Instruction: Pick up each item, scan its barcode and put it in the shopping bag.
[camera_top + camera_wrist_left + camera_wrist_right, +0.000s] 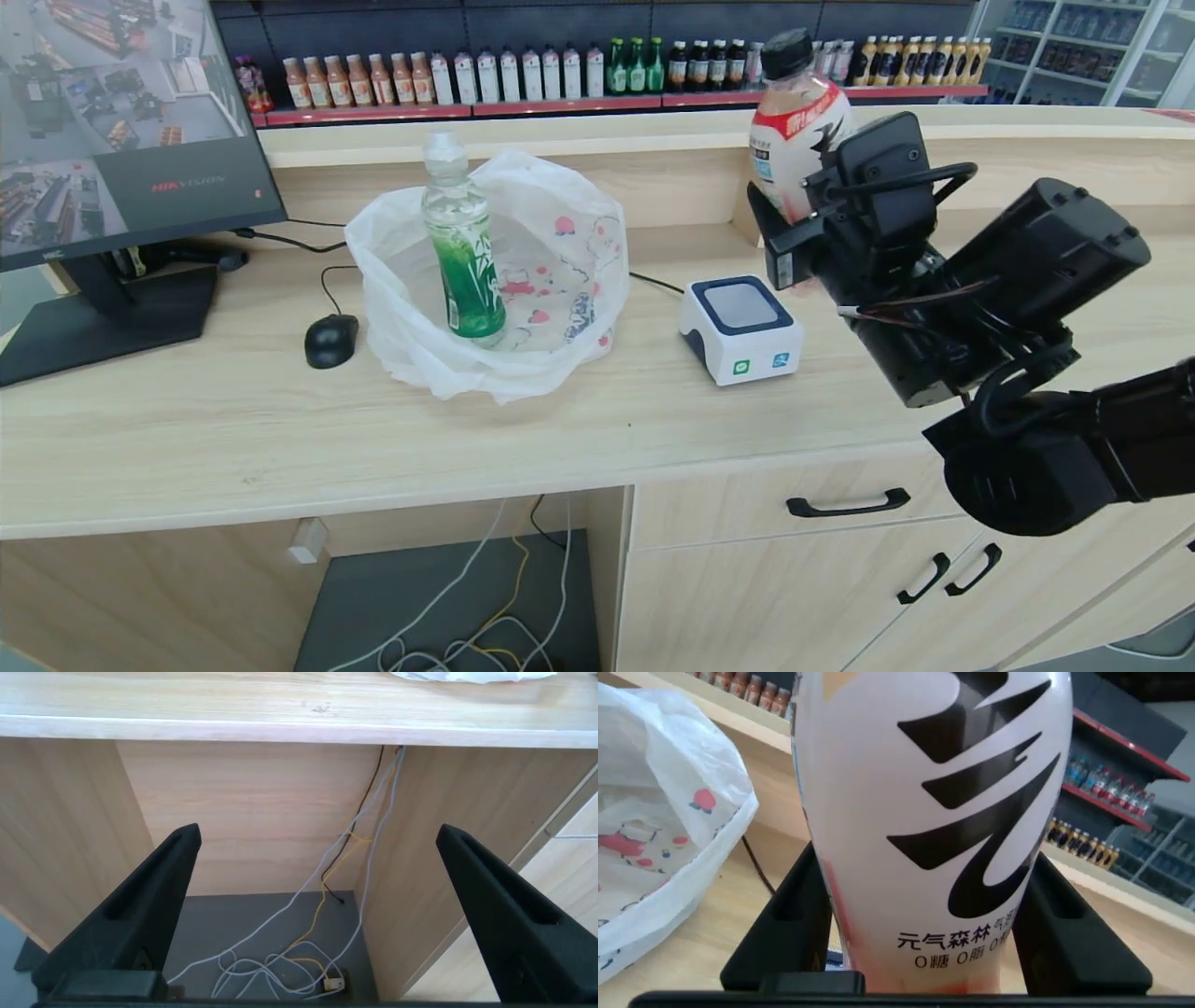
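Note:
My right gripper [794,219] is shut on a pale pink bottle [795,131] with a black cap, held upright above and just right of the white barcode scanner [740,328]. In the right wrist view the pink bottle [934,812] sits clamped between both fingers [789,915]. The white plastic shopping bag [560,252] stands open on the counter left of the scanner, with a green-labelled clear bottle [460,247] upright inside it. My left gripper [318,905] is held open in front of the counter edge, facing the cable space under the desk, with nothing between its fingers.
A monitor [112,121] on its stand fills the counter's left end, with a black mouse [330,340] beside the bag. A raised ledge [653,131] runs behind the counter. Drawers with black handles [848,505] sit below at the right. Loose cables [308,961] lie under the desk.

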Tool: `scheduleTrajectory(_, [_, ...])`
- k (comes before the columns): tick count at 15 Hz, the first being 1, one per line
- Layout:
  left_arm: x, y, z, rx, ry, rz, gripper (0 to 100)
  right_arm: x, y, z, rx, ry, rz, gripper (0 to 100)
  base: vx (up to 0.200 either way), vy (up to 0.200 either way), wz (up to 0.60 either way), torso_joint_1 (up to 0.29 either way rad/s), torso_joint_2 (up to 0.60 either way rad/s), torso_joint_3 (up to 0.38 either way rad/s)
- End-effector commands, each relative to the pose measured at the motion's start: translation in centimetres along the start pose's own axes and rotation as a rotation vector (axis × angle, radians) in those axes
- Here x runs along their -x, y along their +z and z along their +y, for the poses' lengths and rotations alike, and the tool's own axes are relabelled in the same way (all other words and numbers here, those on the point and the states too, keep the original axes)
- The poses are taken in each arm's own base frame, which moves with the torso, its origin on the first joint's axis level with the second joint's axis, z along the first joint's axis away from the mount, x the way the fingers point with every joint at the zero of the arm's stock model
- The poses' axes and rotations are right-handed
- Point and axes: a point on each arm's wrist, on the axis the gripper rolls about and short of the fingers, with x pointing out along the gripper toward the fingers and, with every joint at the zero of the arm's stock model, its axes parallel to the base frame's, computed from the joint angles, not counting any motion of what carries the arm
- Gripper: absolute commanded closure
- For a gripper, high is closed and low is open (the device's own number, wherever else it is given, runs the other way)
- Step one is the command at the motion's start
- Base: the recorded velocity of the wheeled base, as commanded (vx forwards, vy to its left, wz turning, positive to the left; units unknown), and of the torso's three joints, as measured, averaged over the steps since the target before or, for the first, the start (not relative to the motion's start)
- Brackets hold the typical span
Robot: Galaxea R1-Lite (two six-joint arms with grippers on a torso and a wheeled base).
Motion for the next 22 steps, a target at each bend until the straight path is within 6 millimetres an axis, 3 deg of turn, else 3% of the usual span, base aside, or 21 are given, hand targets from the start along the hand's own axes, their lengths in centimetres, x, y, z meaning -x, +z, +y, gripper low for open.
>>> scheduleTrajectory(1, [0.0,0.0,0.0,0.000,0.000,0.000,0,-1.3,-0.3,1.1,0.037,0.031,-0.044,100,0.000,0.000,0.00,0.000,0.00,0.000])
scheduleTrajectory(9, [0.0,0.0,0.0,0.000,0.000,0.000,0,-1.6,-1.8,2.9,0.166,0.281,-0.199,100,0.000,0.000,0.00,0.000,0.00,0.000])
scheduleTrajectory(11, [0.0,0.0,0.0,0.000,0.000,0.000,0,-1.8,-2.6,2.7,0.190,0.305,-0.209,100,0.000,0.000,0.00,0.000,0.00,0.000])
scheduleTrajectory(16, [0.0,0.0,0.0,0.000,0.000,0.000,0,-2.5,-5.5,-0.1,0.278,0.344,-0.234,100,0.000,0.000,0.00,0.000,0.00,0.000])
scheduleTrajectory(22, [0.0,0.0,0.0,0.000,0.000,0.000,0,-2.6,-6.9,1.2,0.323,0.444,-0.300,100,0.000,0.000,0.00,0.000,0.00,0.000])
